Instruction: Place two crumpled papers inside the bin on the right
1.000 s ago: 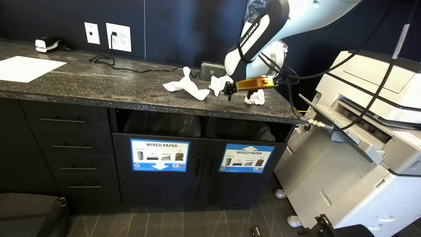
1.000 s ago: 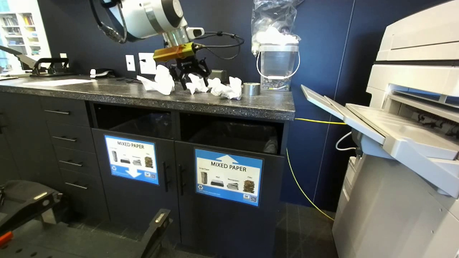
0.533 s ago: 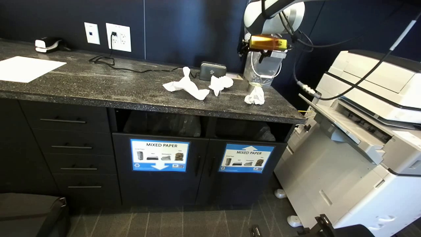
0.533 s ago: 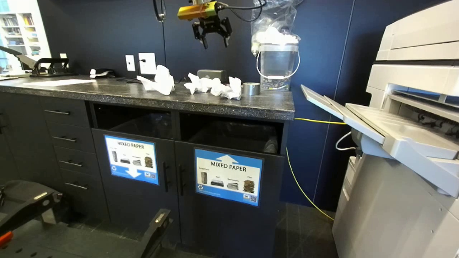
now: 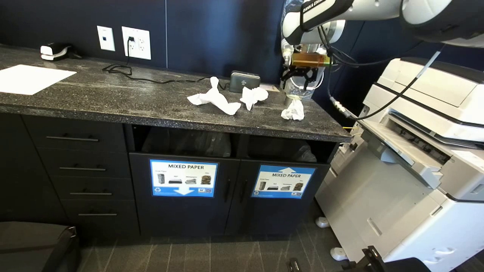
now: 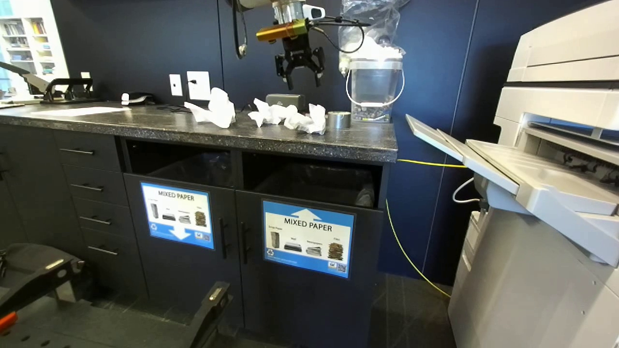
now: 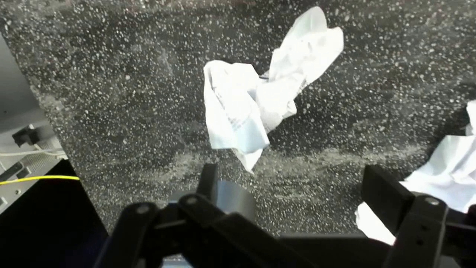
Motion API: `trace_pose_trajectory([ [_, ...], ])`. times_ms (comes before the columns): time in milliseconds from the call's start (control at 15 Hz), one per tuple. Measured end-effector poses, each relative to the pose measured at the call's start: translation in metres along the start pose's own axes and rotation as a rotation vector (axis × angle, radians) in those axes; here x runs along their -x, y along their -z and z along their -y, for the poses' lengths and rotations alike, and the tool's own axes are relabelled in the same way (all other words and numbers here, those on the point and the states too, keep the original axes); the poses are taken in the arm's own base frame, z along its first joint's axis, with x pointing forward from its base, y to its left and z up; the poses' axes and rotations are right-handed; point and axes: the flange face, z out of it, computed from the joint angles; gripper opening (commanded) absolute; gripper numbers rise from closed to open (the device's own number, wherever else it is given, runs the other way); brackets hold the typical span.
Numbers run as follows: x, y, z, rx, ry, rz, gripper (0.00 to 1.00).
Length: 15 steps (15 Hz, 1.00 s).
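Several white crumpled papers lie on the dark speckled counter. In both exterior views a lumpy wad rests nearest the counter's right end, and a second wad lies left of it. A longer twisted sheet is farther left. My gripper hangs over the right-hand part of the counter, fingers spread and nothing between them. The wrist view has the right-end wad just beyond the fingertips, and part of more paper beside the right finger. The right bin sits in the cabinet opening below, its inside mostly dark.
A roll of tape stands behind the right-end wad, partly behind a finger in the wrist view. A clear bucket and a small grey box stand at the back. The printer is off the right end.
My gripper first rose from beside the papers and moved right, then came down somewhat and a little farther right. It has stayed open. The papers have not moved.
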Motion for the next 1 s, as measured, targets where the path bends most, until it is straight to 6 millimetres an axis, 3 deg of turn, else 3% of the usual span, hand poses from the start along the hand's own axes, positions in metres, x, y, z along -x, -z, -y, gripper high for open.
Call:
trace_pose_trajectory([
  [267, -0.005, -0.037, -0.016, 0.020, -0.014, 0.024, 1.00],
  [1000, -0.003, -0.075, -0.057, -0.035, -0.030, 0.111, 1.00],
])
